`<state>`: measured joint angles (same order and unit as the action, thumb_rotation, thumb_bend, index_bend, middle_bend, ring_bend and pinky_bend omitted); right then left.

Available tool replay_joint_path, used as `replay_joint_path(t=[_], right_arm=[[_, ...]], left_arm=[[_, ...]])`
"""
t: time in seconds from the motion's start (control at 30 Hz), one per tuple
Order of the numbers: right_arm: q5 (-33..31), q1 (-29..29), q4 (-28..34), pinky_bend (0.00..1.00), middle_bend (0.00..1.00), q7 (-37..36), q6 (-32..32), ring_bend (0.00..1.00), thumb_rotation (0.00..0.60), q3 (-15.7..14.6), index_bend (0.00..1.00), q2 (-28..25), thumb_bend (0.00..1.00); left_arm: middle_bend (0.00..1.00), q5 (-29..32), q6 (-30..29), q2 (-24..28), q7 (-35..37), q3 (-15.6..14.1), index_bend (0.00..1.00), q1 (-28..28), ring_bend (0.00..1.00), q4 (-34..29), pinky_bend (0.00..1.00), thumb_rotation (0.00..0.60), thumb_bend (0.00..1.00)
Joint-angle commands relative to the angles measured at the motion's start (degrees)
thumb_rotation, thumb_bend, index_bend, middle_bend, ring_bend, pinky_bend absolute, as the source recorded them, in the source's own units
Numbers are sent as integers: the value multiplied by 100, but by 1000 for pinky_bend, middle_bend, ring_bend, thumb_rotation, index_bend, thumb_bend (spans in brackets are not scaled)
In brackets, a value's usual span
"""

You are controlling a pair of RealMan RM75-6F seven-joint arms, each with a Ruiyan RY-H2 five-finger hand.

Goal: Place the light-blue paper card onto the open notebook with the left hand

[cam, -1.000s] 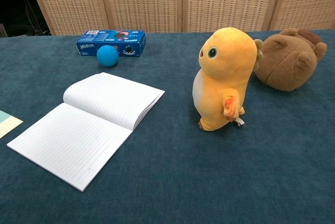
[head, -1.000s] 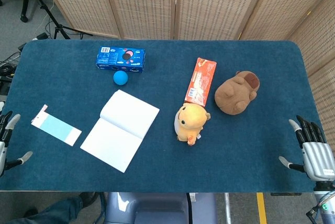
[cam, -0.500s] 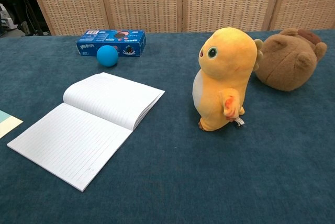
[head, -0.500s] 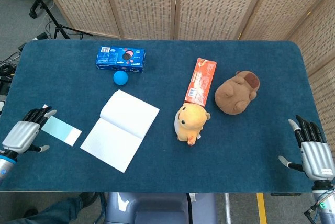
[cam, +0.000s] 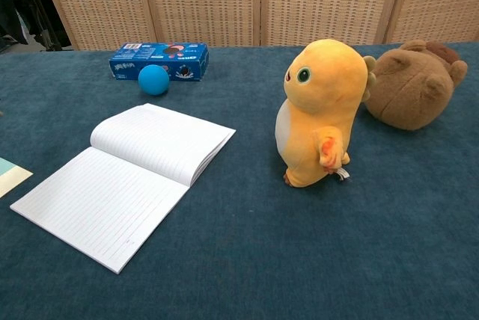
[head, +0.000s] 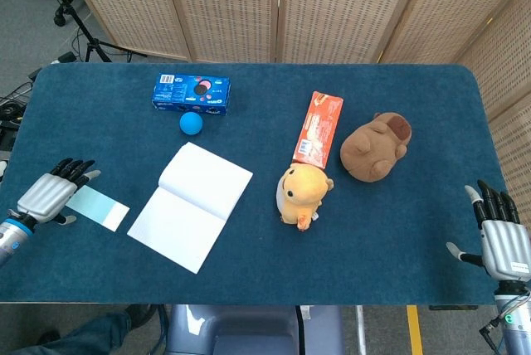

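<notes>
The light-blue paper card lies flat near the table's left edge; only its corner shows in the chest view. My left hand hovers over the card's left end, palm down, fingers apart and holding nothing; whether it touches the card is unclear. The open notebook lies just right of the card, blank lined pages up. My right hand sits at the table's front right corner, fingers spread and empty. Neither hand appears in the chest view.
A blue ball and a blue cookie box lie behind the notebook. An orange plush, an orange-red snack box and a brown plush stand right of centre. Wicker screens back the table.
My left hand has come in from the table's left edge and moved down over the card's left end, covering it. The right hand has shifted slightly toward the edge. Card and notebook have not moved.
</notes>
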<state>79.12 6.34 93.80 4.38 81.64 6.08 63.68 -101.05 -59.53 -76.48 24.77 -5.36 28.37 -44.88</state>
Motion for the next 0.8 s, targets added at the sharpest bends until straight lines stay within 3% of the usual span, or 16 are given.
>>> replay_joint_path(t=[0.03, 0.7, 0.8], right_arm=[[-3, 8, -10, 0, 0, -4, -19, 0, 600, -1, 2, 0, 0], [32, 4, -39, 0, 0, -152, -52, 0, 600, -10, 2, -33, 0], [39, -1, -44, 0, 0, -165, -37, 0, 600, -7, 2, -33, 0]], left_arm=[[0, -41, 11, -168, 74, -86, 177, 72, 0, 154, 0, 600, 0], [0, 298, 456, -487, -27, -215, 240, 180, 0, 184, 0, 600, 12], [0, 370, 636, -482, -45, -231, 289, 225, 0, 148, 0, 600, 28]])
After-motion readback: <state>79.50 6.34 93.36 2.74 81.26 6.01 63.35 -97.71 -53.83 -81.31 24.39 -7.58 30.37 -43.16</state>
